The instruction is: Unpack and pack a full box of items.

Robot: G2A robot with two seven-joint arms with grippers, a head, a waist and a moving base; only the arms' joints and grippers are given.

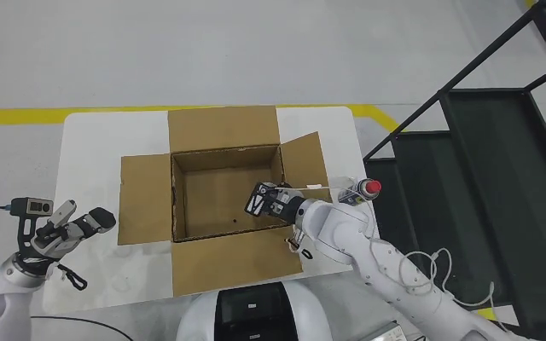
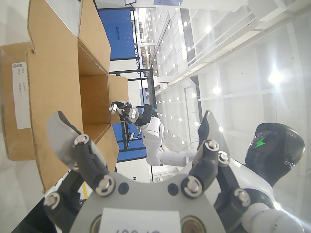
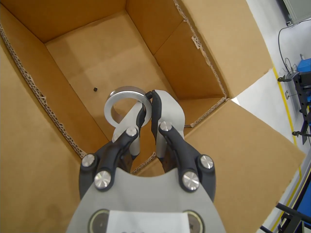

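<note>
Bright, even light from overhead falls on the white tabletop [image 1: 94, 153], and the shadows there are soft and faint. Inside the cardboard box [image 1: 226, 160] the walls shade the floor, so the interior reads dimmer than the flaps. In the left wrist view, rows of ceiling lamps [image 2: 208, 29] flare into white starbursts with a milky haze around them. The metal ring [image 3: 108, 110] carries a pale sheen. Both wrist views bow straight lines toward their edges.
</note>
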